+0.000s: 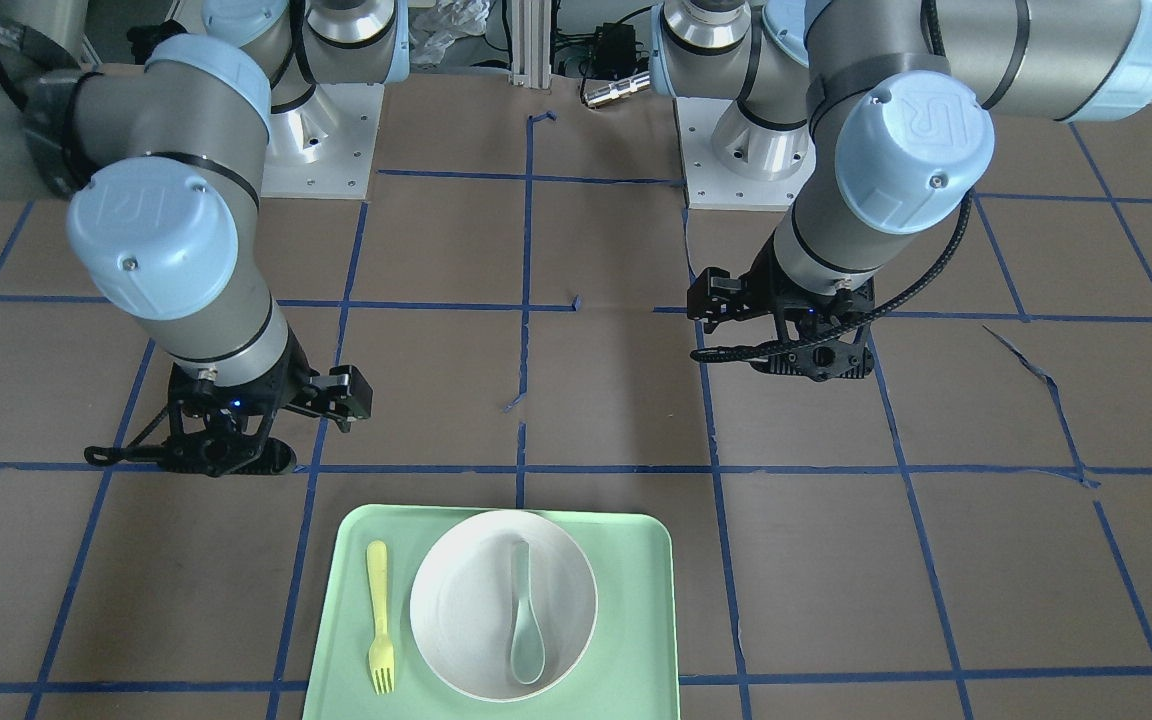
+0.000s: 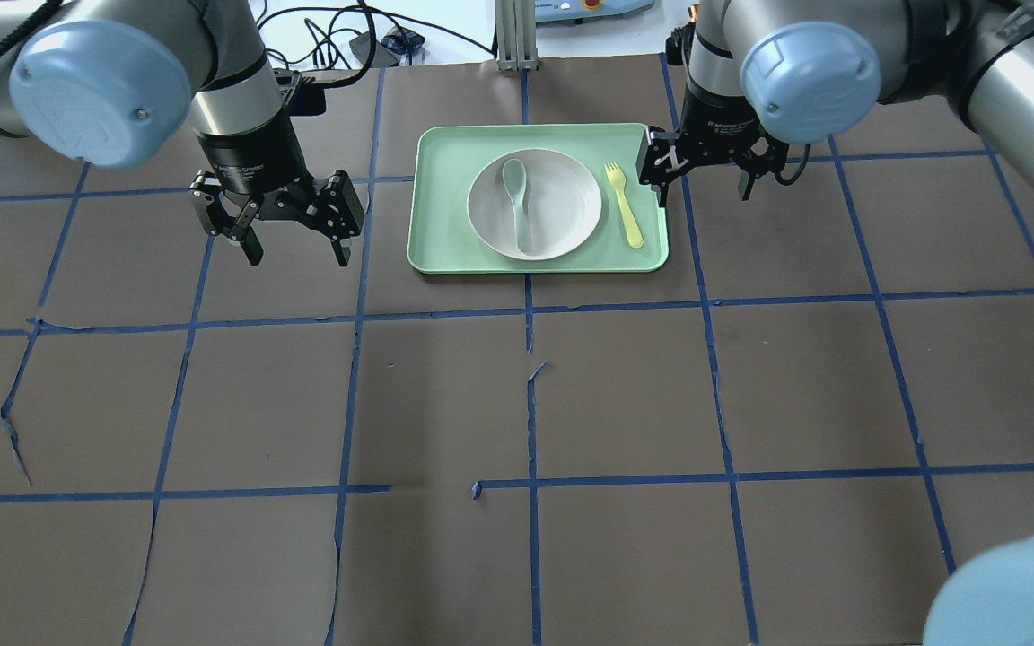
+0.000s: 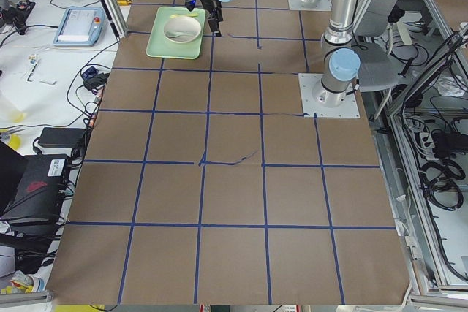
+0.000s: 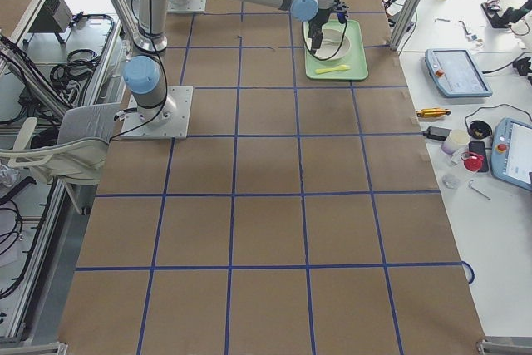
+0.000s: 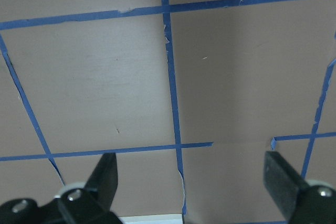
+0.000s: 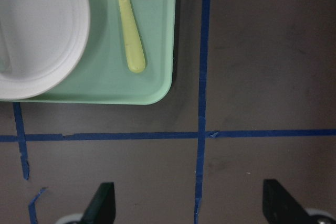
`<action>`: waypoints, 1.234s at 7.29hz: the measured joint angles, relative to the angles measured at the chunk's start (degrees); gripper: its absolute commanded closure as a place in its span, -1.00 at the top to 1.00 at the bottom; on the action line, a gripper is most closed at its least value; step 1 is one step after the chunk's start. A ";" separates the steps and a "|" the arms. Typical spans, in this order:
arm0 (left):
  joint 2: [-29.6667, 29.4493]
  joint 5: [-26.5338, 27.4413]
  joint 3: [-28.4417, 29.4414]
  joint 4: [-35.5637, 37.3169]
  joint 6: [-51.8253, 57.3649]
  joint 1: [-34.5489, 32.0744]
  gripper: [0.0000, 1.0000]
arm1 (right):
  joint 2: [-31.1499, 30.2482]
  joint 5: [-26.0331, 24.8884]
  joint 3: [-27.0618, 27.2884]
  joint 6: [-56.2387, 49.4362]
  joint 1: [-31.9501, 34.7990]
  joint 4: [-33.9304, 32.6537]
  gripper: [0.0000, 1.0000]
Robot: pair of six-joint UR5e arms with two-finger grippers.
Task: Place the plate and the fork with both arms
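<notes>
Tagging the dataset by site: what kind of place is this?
Likely a robotics lab cell: left arm and right arm bolted to a paper-covered table with a blue tape grid, teach pendant on the side bench.

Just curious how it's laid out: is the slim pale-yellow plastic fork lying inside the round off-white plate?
No, the pale-yellow fork lies on the rectangular mint-green tray beside the off-white plate.

Open brown desk (image 2: 625,386) surrounds the rectangular mint-green tray (image 2: 432,179). The slim pale-yellow plastic fork (image 2: 623,205) lies in a narrow lane between the round off-white plate (image 2: 562,202) and the tray's raised rim. A pale teal-green spoon (image 2: 517,197) lies across the plate.
</notes>
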 measured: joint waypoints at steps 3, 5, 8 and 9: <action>3.10 -1.25 0.46 1.83 -6.16 -1.49 1.00 | -7.74 0.36 -0.48 0.11 2.02 9.29 1.00; 2.97 -2.09 -0.24 6.46 -6.26 -1.94 1.00 | -9.83 0.63 -0.85 -0.06 3.25 12.05 1.00; 2.75 -1.83 -2.72 10.20 -5.98 -2.00 1.00 | -10.92 3.17 -1.46 -0.43 3.33 12.38 1.00; 2.84 -1.65 -3.11 10.85 -6.04 -1.97 1.00 | -11.04 3.74 -1.28 -0.30 3.43 12.39 1.00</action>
